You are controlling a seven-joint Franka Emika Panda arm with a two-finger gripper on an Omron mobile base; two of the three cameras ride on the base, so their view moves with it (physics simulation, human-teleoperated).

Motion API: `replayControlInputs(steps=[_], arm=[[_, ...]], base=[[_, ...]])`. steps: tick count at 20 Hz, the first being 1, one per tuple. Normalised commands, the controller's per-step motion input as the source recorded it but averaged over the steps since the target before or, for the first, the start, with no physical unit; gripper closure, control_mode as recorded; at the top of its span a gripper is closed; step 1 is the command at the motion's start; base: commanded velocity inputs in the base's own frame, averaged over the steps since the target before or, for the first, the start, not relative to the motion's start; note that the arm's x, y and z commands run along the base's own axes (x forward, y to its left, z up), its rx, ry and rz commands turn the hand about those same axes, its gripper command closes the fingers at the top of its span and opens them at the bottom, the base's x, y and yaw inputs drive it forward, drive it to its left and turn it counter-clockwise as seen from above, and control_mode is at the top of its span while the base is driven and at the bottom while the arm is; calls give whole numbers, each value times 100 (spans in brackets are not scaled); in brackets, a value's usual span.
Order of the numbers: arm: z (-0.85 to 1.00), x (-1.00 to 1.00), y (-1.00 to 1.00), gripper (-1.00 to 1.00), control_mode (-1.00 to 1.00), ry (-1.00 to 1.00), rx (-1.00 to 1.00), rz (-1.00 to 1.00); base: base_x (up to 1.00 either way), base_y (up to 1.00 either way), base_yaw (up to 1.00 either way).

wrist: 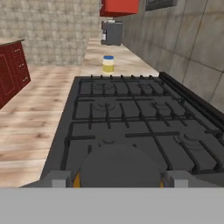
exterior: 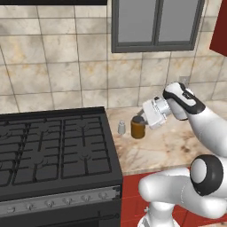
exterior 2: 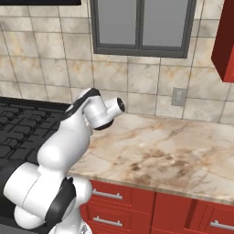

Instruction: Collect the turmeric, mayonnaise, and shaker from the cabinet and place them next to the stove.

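Observation:
The turmeric [exterior: 138, 129], an amber-brown jar with a dark lid, is on the marble counter [exterior: 177, 146] just right of the stove [exterior: 53, 146]. My gripper [exterior: 140, 119] comes at it from the right and is shut on it. In the hand view its dark lid [wrist: 118, 166] sits between my fingertips [wrist: 59, 178]. The small grey shaker [exterior: 121, 128] stands upright between the jar and the stove's edge. The mayonnaise [wrist: 108, 64], cream with a blue lid, stands on the counter beyond the far side of the stove [wrist: 131, 118]. A corner of the red cabinet [exterior: 219, 26] hangs at the upper right.
A grey appliance stands past the mayonnaise, under another red cabinet [wrist: 119, 6]. A grey window [exterior: 155, 24] is set in the tiled wall. Red drawers [exterior 2: 119, 201] run under the counter. A wall outlet [exterior 2: 178, 97] is above the counter [exterior 2: 173, 151].

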Motion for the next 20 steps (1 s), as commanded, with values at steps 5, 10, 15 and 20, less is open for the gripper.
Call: replayControlInputs(steps=[5,10,15,20], arm=[[-59,0,15,100,-100,0,1,1],[-49,8,5,100,-100,0,3,0],[-42,21,0,100,-100,0,4,0],[-36,25,3,100,-100,0,2,0]], base=[[0,0,0],[0,0,0],[0,0,0],[0,0,0]])
